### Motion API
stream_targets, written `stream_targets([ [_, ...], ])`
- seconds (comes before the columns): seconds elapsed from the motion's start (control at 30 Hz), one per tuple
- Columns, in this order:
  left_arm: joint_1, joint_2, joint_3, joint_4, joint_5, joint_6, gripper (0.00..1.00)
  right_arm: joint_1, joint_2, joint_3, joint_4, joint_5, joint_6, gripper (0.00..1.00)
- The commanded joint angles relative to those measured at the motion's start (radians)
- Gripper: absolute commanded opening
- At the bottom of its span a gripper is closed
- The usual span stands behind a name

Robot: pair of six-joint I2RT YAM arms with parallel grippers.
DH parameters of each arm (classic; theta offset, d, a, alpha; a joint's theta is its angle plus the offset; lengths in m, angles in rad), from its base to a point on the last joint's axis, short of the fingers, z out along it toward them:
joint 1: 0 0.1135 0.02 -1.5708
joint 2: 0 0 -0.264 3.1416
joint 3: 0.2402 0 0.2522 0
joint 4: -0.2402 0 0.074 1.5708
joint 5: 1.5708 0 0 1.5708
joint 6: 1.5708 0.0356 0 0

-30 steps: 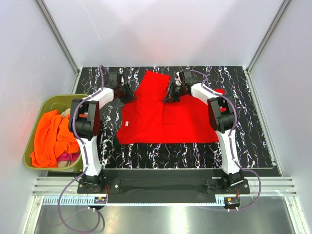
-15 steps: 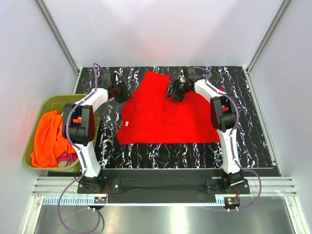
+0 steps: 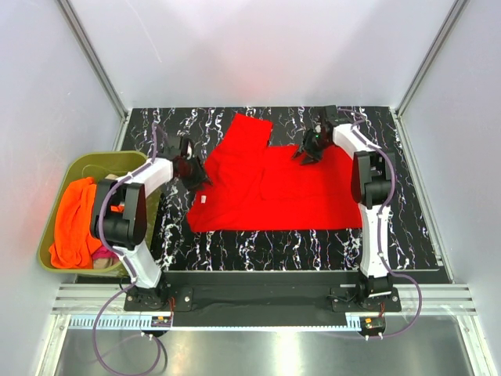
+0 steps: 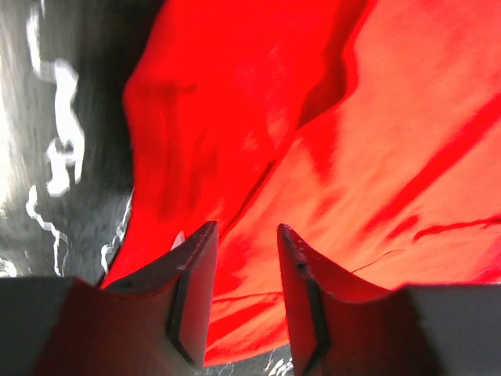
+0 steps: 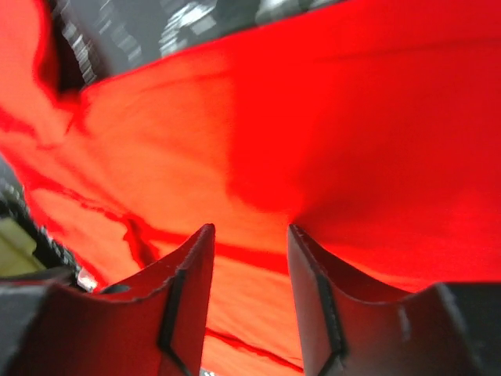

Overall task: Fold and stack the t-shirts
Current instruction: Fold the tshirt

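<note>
- T-shirts: the red t-shirt (image 3: 274,188) is lying spread on the black marbled desk (image 3: 415,227) between the two arms. An orange t-shirt (image 3: 78,223) and a bit of magenta cloth (image 3: 109,251) are sitting in the olive-green tub (image 3: 48,227), just beside the left edge of the desk.
- Compared with one second ago, the right tool (image 3: 308,150) is now standing further to the right, over the far right part of the red t-shirt. The cloth there is lying flatter than before.
- The left tool (image 3: 190,168) has come closer to the arm bases and is now resting at the left edge of the red t-shirt.
- The left wrist view is showing what the top view cannot: the fingers (image 4: 192,290) are standing spread. Red cloth is showing in the gap below them, nothing is being pinched, and a raised fold is lying ahead.
- The right wrist view is showing the same: its fingers (image 5: 184,298) are spread over smooth red cloth and are gripping nothing.
- Only the top view is showing the whole outline of the red t-shirt.
</note>
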Motion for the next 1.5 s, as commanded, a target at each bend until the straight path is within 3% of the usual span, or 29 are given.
stream_targets([
  [0.0, 0.007, -0.017, 0.159, 0.051, -0.057, 0.094, 0.43, -0.043, -0.087, 0.020, -0.022, 0.095, -0.004, 0.50],
  [0.3, 0.007, 0.294, 0.555, 0.073, -0.093, 0.229, 0.45, -0.167, -0.113, 0.095, -0.145, 0.316, 0.034, 0.68],
  [0.5, 0.010, 0.406, 0.644, 0.116, -0.117, 0.148, 0.45, -0.219, -0.080, 0.164, -0.148, 0.438, 0.037, 0.75],
  [0.63, 0.014, 0.419, 0.630, 0.151, -0.131, -0.043, 0.46, -0.231, 0.007, 0.295, -0.185, 0.556, 0.040, 0.75],
  [0.83, 0.015, 0.403, 0.561, 0.269, -0.110, -0.193, 0.46, -0.245, 0.101, 0.430, -0.191, 0.586, 0.036, 0.67],
  [1.03, 0.017, 0.465, 0.629, 0.280, 0.016, -0.098, 0.46, -0.250, 0.149, 0.487, -0.200, 0.586, 0.016, 0.58],
  [1.47, 0.015, 0.549, 0.701, 0.212, 0.021, 0.085, 0.51, -0.280, 0.164, 0.495, -0.202, 0.488, -0.029, 0.58],
])
